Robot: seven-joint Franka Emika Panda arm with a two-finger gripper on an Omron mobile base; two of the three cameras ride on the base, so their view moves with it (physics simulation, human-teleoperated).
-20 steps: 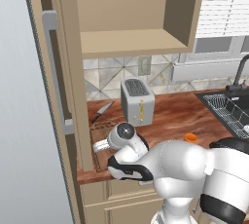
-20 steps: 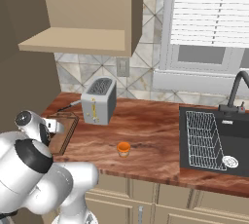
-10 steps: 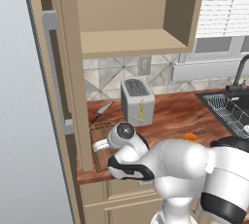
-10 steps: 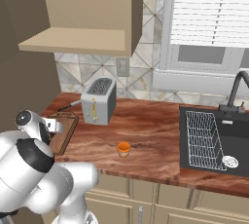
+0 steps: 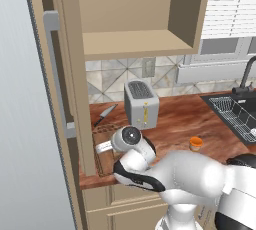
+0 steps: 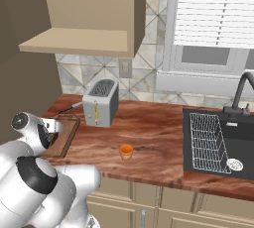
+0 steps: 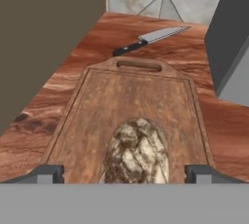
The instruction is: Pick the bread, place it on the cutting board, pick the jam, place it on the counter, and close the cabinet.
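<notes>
Over the cutting board (image 7: 97,106) the hand (image 7: 125,173) hovers low, jaws wide; bread (image 7: 138,152) lies free between them.

Bread (image 7: 137,152) brown, crusty, lying on cutting board (image 7: 97,106). Board flat on bench (image 6: 163,138), left end. Orange jam (image 6: 126,151) jar upright on bench, mid-front. Cabinet (image 5: 135,19) door open.

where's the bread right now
In the hand view, the bread lies on the cutting board, at its end away from the handle slot, between the open gripper's fingertips; a knife lies beyond the board.
</notes>
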